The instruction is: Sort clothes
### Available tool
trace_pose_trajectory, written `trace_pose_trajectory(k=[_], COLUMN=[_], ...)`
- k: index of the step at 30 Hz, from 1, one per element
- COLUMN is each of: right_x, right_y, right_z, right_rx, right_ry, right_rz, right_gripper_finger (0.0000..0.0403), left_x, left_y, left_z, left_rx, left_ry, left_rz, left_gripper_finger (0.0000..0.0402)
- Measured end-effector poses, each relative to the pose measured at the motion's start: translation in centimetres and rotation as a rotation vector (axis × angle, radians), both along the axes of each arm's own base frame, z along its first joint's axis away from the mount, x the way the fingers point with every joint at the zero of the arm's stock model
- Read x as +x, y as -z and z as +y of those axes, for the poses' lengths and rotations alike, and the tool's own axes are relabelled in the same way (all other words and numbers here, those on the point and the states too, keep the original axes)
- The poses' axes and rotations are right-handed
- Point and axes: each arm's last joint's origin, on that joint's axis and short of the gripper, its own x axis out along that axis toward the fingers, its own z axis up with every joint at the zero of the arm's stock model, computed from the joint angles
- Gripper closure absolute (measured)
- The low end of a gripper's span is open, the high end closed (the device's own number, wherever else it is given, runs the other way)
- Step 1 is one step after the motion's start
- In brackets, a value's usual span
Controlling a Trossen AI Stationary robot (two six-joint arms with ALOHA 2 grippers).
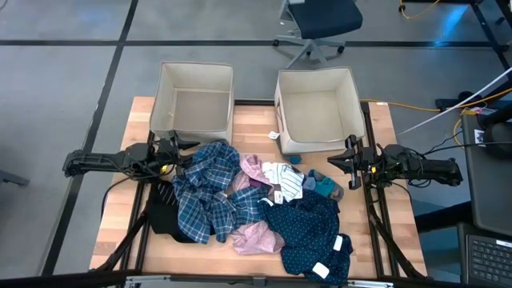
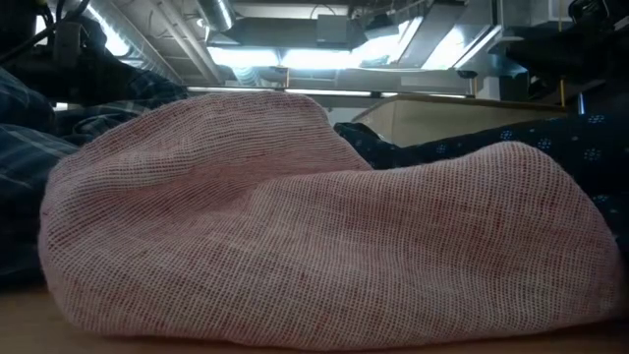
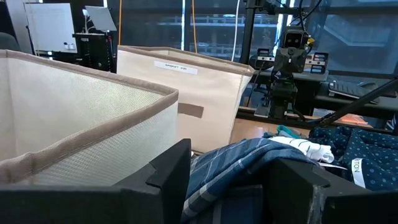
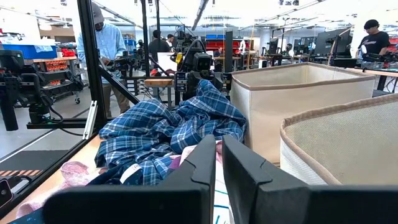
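Soft clothes (image 1: 256, 204) lie heaped mid-table, near the bins (image 1: 316, 108). I'd pinch a raised fold. Left end effector (image 1: 182, 146) spread at the plaid shirt (image 1: 210, 188); right end effector (image 1: 340, 163) closed, empty.

**Clothes in front, bins behind**

Two bins stand side by side at the back of the tabletop (image 1: 120, 232): the left bin (image 1: 196, 100) and the right bin (image 1: 316, 108). The clothes (image 1: 256, 204) lie piled in front of them. The left tool (image 1: 186, 146) is beside the pile's left, the right tool (image 1: 334, 163) beside its right.

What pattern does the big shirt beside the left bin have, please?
Blue plaid shirt; clearest in the high view.
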Motion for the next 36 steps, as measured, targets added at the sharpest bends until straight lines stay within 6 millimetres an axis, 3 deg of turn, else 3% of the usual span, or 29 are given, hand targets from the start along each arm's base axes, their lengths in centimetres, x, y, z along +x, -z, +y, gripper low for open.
trace_pose_trajectory(k=[13, 19, 31, 36], right_x=[-0.1, 1.3, 8.3, 11.8], right_y=[-1.3, -1.7, -6.1, -6.4], right_z=[0.0, 0.0, 0.0, 0.1], right_rx=[0.001, 0.004, -0.031, 0.005], right_ry=[0.005, 0.021, 0.067, 0.033], right_rz=[-0.133, -0.112, 0.218, 0.447], right_gripper_finger=[0.0371, 0.0371, 0.0371, 0.0362], left_x=[0.0, -0.1, -0.2, -0.3], left_y=[-0.2, -1.1, -1.6, -1.8], left_z=[0.0, 0.0, 0.0, 0.0], left_rx=[-0.005, 0.000, 0.125, 0.071], left_ry=[-0.001, -0.002, -0.023, -0.016], left_rz=[-0.018, -0.119, -0.123, -0.161], left_gripper_finger=[0.0229, 0.0229, 0.0229, 0.0229])
